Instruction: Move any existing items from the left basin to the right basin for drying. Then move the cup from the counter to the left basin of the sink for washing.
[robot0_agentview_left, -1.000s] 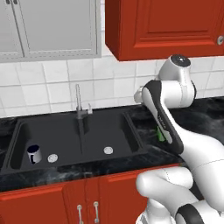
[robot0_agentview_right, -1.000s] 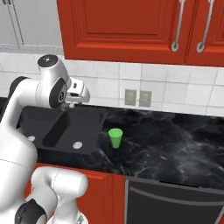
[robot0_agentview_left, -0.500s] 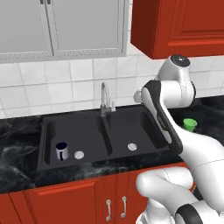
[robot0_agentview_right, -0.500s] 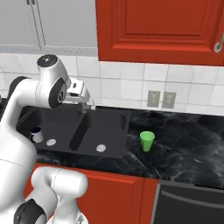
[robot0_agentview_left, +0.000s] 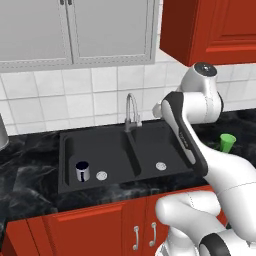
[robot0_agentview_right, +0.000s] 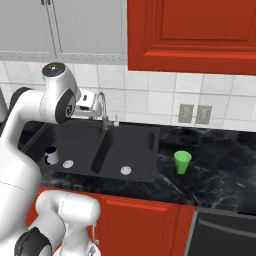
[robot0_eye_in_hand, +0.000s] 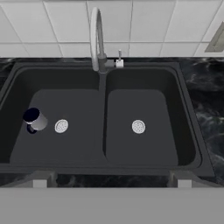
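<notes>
Hanging high above the sink (robot0_eye_in_hand: 188, 131), the gripper (robot0_eye_in_hand: 111, 183) looks down into both basins with its jaws spread wide and nothing between them; its two tips (robot0_eye_in_hand: 39, 183) show at the lower edge of the hand view, well apart from each other.

A white mug (robot0_eye_in_hand: 35, 119) with a dark blue inside stands upright on the floor of the left basin (robot0_eye_in_hand: 57, 148), just beside the silver drain (robot0_eye_in_hand: 61, 126), toward that basin's outer wall. From the gripper it lies well below and off to the left. In the left base view the mug (robot0_agentview_left: 82, 171) stands near the basin's front left corner.

The right basin (robot0_eye_in_hand: 144, 148) holds its own drain (robot0_eye_in_hand: 138, 126). A chrome faucet (robot0_eye_in_hand: 97, 39) rises from the middle divider at the back.

The green cup (robot0_agentview_right: 182, 162) stands upright on the black worktop (robot0_agentview_right: 220, 165), to the right of the sink and well apart from the gripper.
</notes>
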